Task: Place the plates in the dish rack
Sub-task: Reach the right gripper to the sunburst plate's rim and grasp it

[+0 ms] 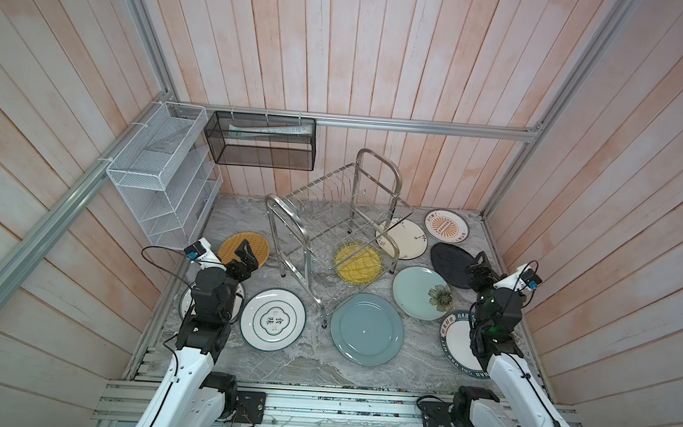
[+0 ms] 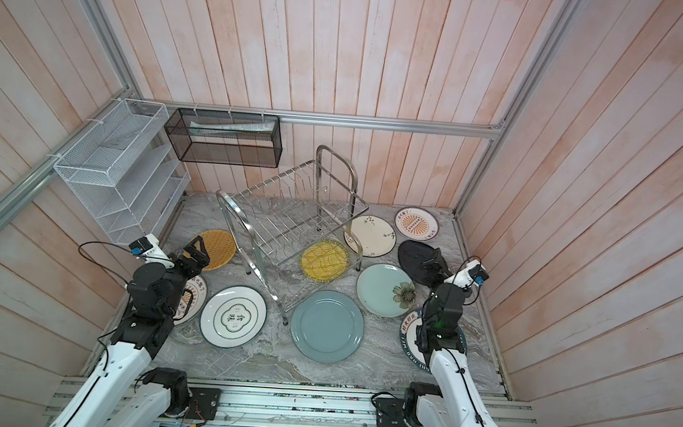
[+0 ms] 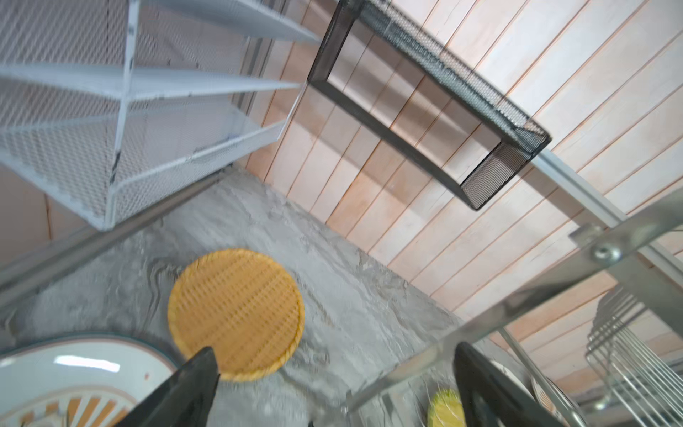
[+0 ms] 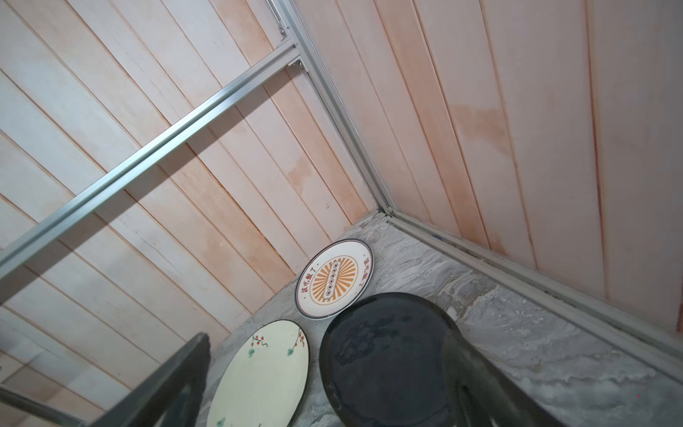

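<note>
Shiny stainless two-tier wire dish rack point(image 1: 332, 226) stands mid-frame, every slot bare: nothing loaded yet! The round dinner plates point(image 1: 367, 329) all lie flat around it, one yellow woven plate point(image 1: 357, 263) showing through its wires. Left gripper point(image 1: 246, 257) and right gripper point(image 1: 478, 265), lower left and right, both gape empty. Grey marbled tabletop point(image 1: 311, 366), pink plank walls point(image 1: 344, 56).

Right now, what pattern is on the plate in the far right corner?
The corner plate is white with an orange sunburst, clearest in the right wrist view.
</note>
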You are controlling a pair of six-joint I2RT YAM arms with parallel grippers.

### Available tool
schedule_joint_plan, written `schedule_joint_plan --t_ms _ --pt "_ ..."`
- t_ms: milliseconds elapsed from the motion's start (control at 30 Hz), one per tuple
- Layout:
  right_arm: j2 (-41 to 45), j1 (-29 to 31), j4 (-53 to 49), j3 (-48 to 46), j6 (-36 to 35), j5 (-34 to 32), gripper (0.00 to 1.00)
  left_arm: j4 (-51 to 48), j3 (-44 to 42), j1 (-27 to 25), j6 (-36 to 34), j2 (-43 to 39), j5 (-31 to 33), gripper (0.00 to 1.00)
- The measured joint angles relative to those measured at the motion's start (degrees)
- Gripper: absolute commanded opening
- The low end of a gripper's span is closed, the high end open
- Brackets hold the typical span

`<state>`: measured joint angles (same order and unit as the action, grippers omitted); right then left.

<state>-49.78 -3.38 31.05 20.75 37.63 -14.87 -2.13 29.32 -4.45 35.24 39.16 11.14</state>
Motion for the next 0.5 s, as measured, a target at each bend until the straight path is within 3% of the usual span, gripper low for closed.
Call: schedule_joint_plan --t_ms 100,233,367,500 --pt "0.9 -4.1 -3.6 -0.7 5.4 4.5 0.98 -8.7 0.2 0.0 3.8 -2.6 -5.2 1.00" --pt "-2.3 -5.7 -9.3 0.5 7.9 7.8 0.98 -10.9 -3.0 0.0 6.1 -5.6 -13.8 1.00" --pt "-13.9 -11.0 -11.4 5.3 9.8 14.4 0.91 -9.4 -5.7 0.0 6.6 -4.7 -21.9 1.00" --pt "-26.1 -13.7 -10.6 12.2 10.3 18.7 0.91 -6.6 -5.7 0.0 6.3 -2.4 -26.7 1.00"
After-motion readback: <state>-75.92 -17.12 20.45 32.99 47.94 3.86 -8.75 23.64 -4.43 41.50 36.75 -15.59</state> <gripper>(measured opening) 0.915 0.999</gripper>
